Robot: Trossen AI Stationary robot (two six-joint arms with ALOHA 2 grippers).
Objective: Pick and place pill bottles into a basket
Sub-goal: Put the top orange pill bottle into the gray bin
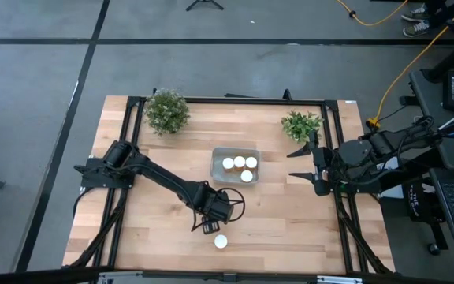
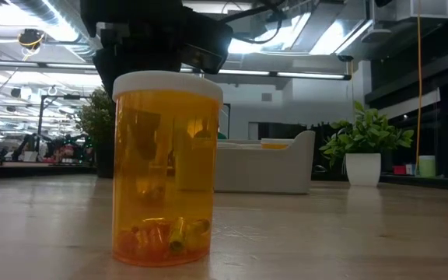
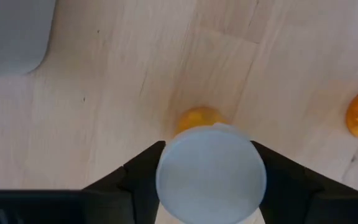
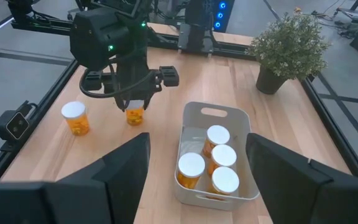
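Note:
The pale basket (image 1: 216, 164) stands at mid-table and holds several white-capped amber pill bottles (image 4: 218, 138). My left gripper (image 1: 209, 226) is near the table's front, pointing down, and is shut on another pill bottle (image 3: 211, 173). One more bottle (image 1: 221, 241) stands upright on its base just nearer the front edge; it fills the low view (image 2: 166, 167) and hides the held bottle there. My right gripper (image 1: 303, 162) is open and empty at the table's right edge, right of the basket. My left gripper pinches the bottle at its white cap (image 3: 166, 180) between its two fingers (image 3: 140, 169), one on each side. The fingers come from above, pointing down. The bottle is upright, its amber body (image 4: 134, 116) below the fingers. Whether its base touches the table, I cannot tell.
Two green potted plants stand at the table's far side, one left (image 1: 166, 110) and one right (image 1: 301, 125). Bare wood lies between my left gripper and the basket (image 4: 216, 113). Black frame rails run along the table's edges (image 1: 339, 150).

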